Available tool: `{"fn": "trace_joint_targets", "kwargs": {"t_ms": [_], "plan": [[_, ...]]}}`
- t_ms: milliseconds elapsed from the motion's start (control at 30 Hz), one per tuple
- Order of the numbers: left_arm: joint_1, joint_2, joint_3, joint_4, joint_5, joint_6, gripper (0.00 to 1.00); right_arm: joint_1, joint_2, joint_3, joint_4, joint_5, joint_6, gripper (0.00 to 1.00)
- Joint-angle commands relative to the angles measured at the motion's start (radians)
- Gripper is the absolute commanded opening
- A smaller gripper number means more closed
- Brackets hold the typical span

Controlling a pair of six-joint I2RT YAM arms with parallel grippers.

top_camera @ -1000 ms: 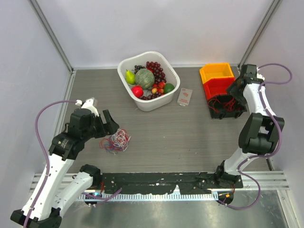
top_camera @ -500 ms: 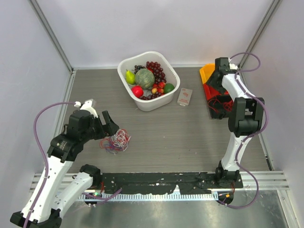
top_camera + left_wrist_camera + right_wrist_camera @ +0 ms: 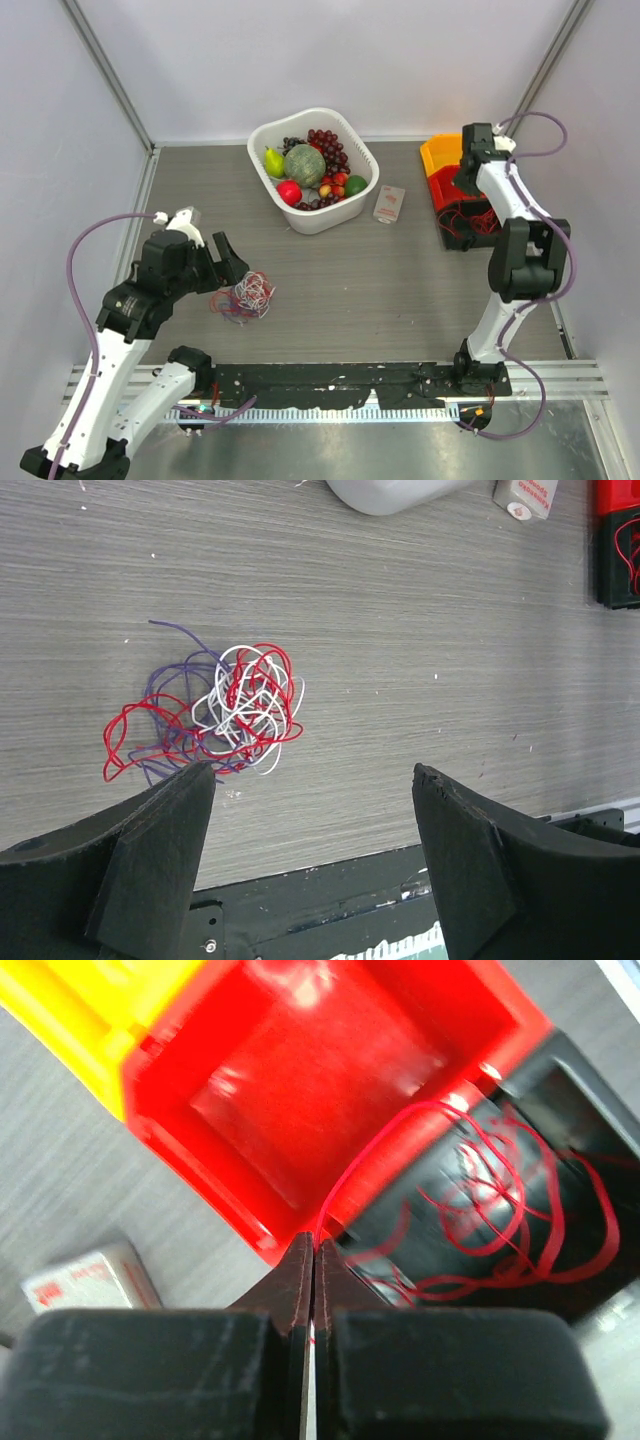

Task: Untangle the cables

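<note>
The cables (image 3: 246,297) lie as a small red, purple and white tangle (image 3: 222,712) on the table at the left. My left gripper (image 3: 230,268) hovers well above the table near them, open (image 3: 312,772), with nothing between its fingers. At the back right my right gripper (image 3: 466,178) is over the bins. It is shut (image 3: 312,1242) on a thin red cable (image 3: 352,1176) that runs from its tips down to more red cable loops (image 3: 520,1222) in the black bin (image 3: 470,226).
A white basket (image 3: 314,218) of fruit stands at the back centre, with a small white box (image 3: 389,204) to its right. Red (image 3: 447,187) and yellow (image 3: 441,155) bins sit behind the black one. A black rail (image 3: 340,382) runs along the near edge.
My right gripper has swung from the right over the bins and has shut on the red cable. The left arm has barely moved.
</note>
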Motion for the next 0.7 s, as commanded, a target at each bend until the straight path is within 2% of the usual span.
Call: {"fn": "trace_joint_targets", "kwargs": {"t_ms": [0, 100, 233, 333, 433, 500, 567, 667], "plan": [[-0.002, 0.016, -0.001, 0.038, 0.016, 0.011, 0.84, -0.068, -0.211, -0.223, 0.064, 0.000, 0.060, 0.01], [-0.002, 0.010, -0.007, 0.029, 0.006, -0.005, 0.84, -0.114, -0.274, -0.400, 0.167, -0.083, 0.083, 0.01], [-0.002, 0.012, -0.031, -0.004, -0.045, -0.078, 0.84, -0.151, -0.256, -0.505, 0.293, -0.146, 0.087, 0.01], [-0.002, 0.036, -0.056, -0.047, -0.069, -0.152, 0.84, -0.162, -0.176, -0.494, 0.375, -0.209, 0.054, 0.01], [-0.002, 0.070, -0.077, -0.062, -0.069, -0.210, 0.86, -0.165, -0.110, -0.418, 0.366, -0.257, 0.018, 0.00], [-0.002, 0.090, -0.088, -0.067, -0.068, -0.239, 0.87, -0.163, -0.078, -0.370, 0.300, -0.258, 0.001, 0.02], [-0.001, 0.102, -0.097, -0.065, -0.079, -0.264, 0.88, -0.165, -0.088, -0.341, 0.233, -0.264, -0.015, 0.12], [0.004, 0.113, -0.111, -0.060, -0.108, -0.276, 0.91, -0.153, -0.186, -0.346, 0.179, -0.236, -0.069, 0.42]]}}
